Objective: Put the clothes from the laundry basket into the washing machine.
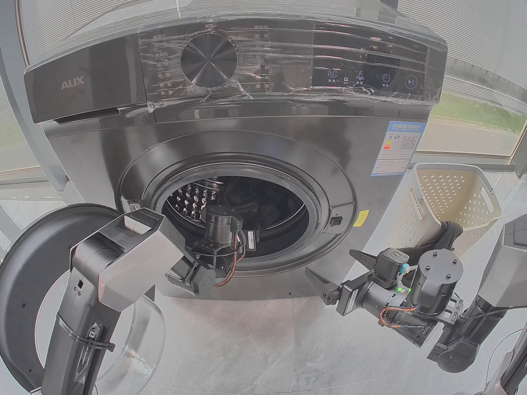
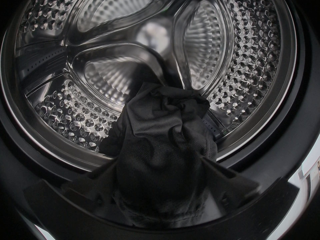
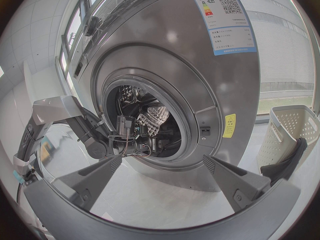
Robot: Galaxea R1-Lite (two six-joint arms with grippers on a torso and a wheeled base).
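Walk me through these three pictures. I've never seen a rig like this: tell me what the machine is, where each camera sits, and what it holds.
This is a two-armed robot loading a washing machine. The head view looks down from the robot's head: the machine's round door hangs open on the left, and a cream laundry basket stands on the floor to the right, dark clothing draped over its rim. The other two pictures come from cameras on the wrists. The left wrist view looks into the steel drum; the left gripper has its fingers spread, with a black garment bunched between them at the drum's mouth. The right wrist view shows the right gripper open and empty, in front of the machine.
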